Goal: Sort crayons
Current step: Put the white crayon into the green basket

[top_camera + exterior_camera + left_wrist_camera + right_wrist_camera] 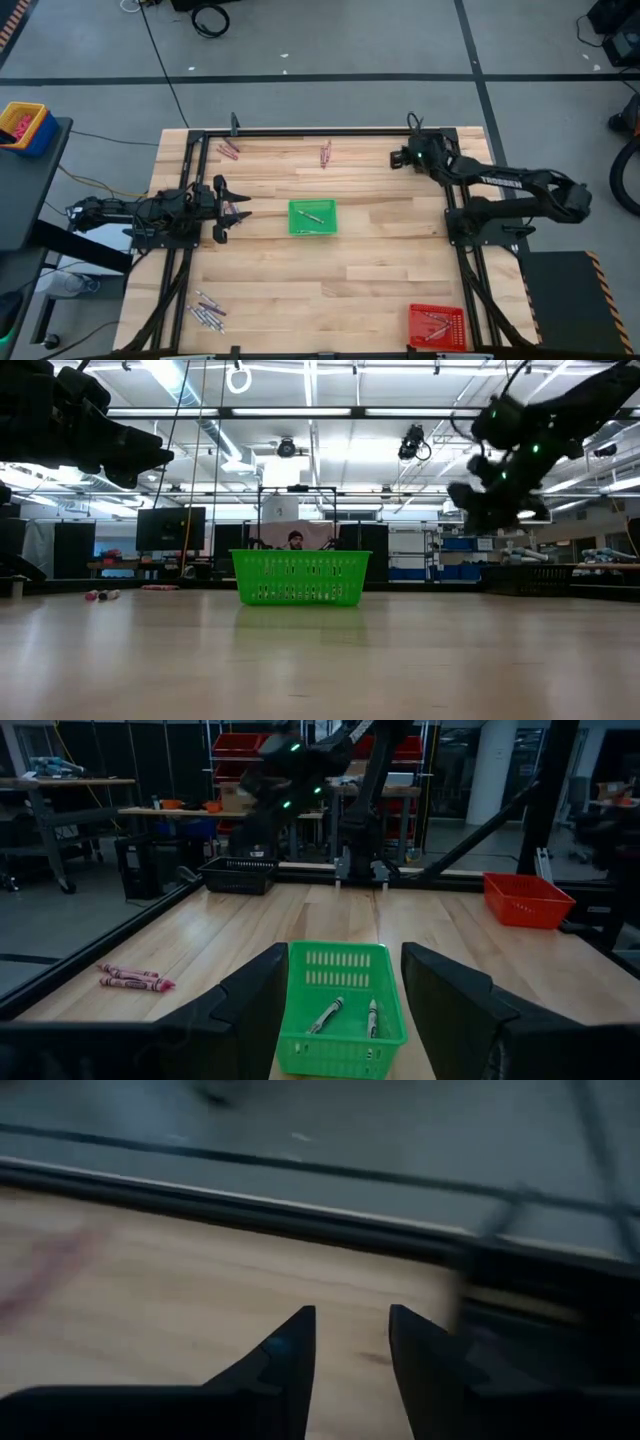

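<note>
Worktop point(300, 290): pale wooden planks framed by dark rails, carrying both arms, the trays and the crayons.

Right arm: reaches from the right edge toward the far right corner; the right gripper point(400, 158) hangs above the wood there, fingers parted by a narrow gap with nothing between them, as the right wrist view shows.

Left arm: lies along the left edge at mid-depth; the left gripper point(232, 211) faces the green tray, fingers point(250, 1010) spread wide and empty.

Green tray point(312, 217): square, slotted walls, at the middle of the worktop; two crayons point(326, 1015) lie in it, pale-wrapped, side by side but apart.

Red tray point(437, 326): at the near right corner, with several thin sticks inside, probably crayons, too small to tell colour.

Dark tray point(238, 874): on the far right corner, seen from the left wrist, beneath the right arm.

Reddish-pink crayons point(230, 150): a small pair near the far left corner, lying close together.

Second pink pair point(325, 153): near the middle of the far edge.

Pale grey-lilac crayons point(207, 311): a loose cluster near the near left corner.

Purple crayon point(240, 215): a small stick or two just by the left gripper's fingertips.
</note>
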Robot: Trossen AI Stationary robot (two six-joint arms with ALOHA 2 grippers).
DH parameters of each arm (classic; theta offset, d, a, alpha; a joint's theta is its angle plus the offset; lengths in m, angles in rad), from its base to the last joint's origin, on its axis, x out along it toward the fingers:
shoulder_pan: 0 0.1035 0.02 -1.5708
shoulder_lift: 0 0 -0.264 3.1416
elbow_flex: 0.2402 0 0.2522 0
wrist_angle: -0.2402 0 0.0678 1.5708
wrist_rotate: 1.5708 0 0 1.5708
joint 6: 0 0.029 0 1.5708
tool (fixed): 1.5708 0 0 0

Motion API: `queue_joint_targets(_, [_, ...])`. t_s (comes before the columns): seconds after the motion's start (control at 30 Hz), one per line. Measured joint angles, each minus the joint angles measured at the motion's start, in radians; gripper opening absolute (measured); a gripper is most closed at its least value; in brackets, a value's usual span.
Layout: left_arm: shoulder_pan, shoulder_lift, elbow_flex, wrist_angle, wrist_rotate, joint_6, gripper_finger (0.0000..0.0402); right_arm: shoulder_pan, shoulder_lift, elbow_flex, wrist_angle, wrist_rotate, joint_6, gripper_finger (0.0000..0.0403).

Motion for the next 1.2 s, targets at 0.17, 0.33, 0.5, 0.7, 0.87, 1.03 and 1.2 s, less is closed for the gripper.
queue_joint_targets(0.17, [0.0,0.0,0.0,0.0,0.0,0.0,0.0208,0.245,-0.049,0.0,0.202,-0.04,-0.028,0.013])
queue_joint_targets(0.33, [0.0,0.0,0.0,0.0,0.0,0.0,0.0208,0.484,-0.026,0.001,0.468,-0.107,-0.163,0.013])
queue_joint_targets(0.5, [0.0,0.0,0.0,0.0,0.0,0.0,0.0208,0.655,0.028,0.001,0.562,-0.252,-0.261,0.013])
queue_joint_targets(0.7, [0.0,0.0,0.0,0.0,0.0,0.0,0.0208,0.786,0.086,0.001,0.583,-0.302,-0.314,0.013])
queue_joint_targets(0.87, [0.0,0.0,0.0,0.0,0.0,0.0,0.0208,0.818,0.095,0.001,0.608,-0.302,-0.369,0.013])
queue_joint_targets(1.03, [0.0,0.0,0.0,0.001,0.0,0.001,0.0208,0.809,0.095,0.001,0.613,-0.267,-0.418,0.013])
queue_joint_targets(1.2, [0.0,0.0,0.0,0.114,-0.003,0.07,0.0208,0.773,0.095,0.001,0.699,-0.209,-0.46,0.013])
